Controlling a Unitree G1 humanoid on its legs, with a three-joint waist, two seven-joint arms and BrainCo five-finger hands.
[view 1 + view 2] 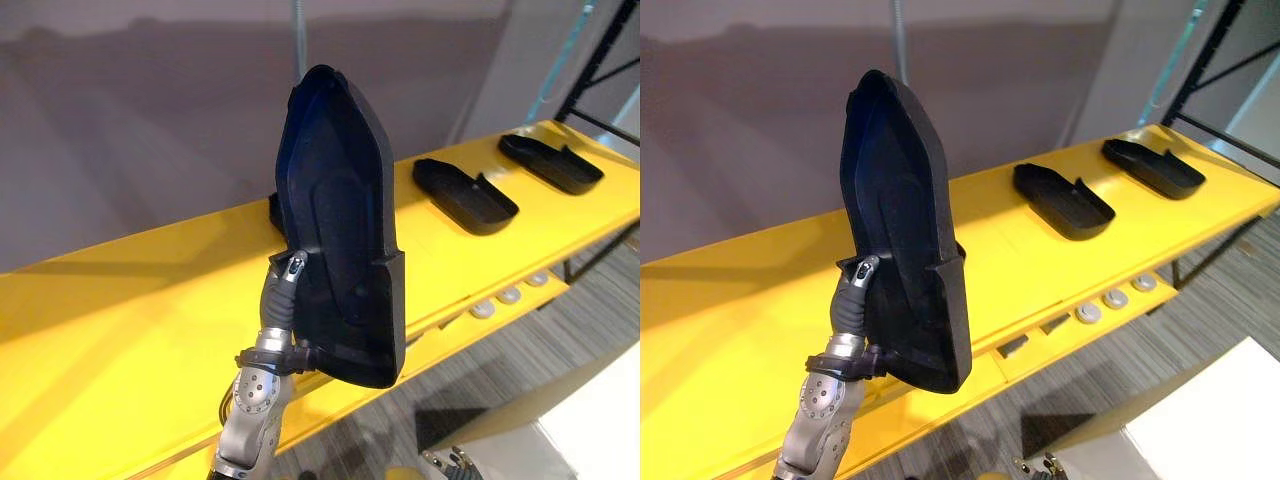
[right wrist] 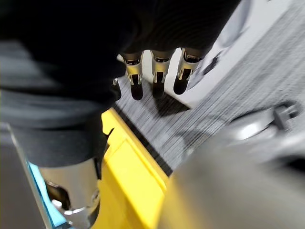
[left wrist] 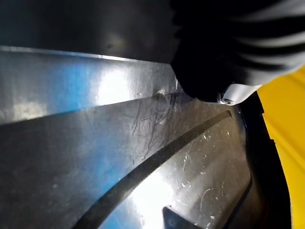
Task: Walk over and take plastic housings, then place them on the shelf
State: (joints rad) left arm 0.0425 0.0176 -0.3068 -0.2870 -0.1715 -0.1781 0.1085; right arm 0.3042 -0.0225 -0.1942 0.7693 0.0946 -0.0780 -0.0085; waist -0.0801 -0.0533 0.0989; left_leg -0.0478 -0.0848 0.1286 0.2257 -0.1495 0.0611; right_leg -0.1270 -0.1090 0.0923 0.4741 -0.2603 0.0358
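Above the yellow shelf (image 1: 120, 320), gripping a black plastic housing (image 1: 340, 220) upright with the left hand (image 1: 284, 295), thumb clamped on its edge. Farther right on the shelf, lying flat and apart: a second housing (image 1: 465, 195) and a third housing (image 1: 552, 162) (both black). Over grey floor (image 2: 228, 86), right hand (image 2: 155, 71) slack, empty.

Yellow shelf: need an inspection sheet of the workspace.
Surface: yellow shelf, flat top with a lower front ledge.
Job's things: held housing, black, upright above the shelf; near housing and far housing lying apart on the shelf, to the right.
Clutter: round silver discs on the front ledge.
Hands: left robot hand grips the held housing; right robot hand open, empty.
Cables: nothing seen.
Surroundings: grey wall, grey carpet, black rack frame.
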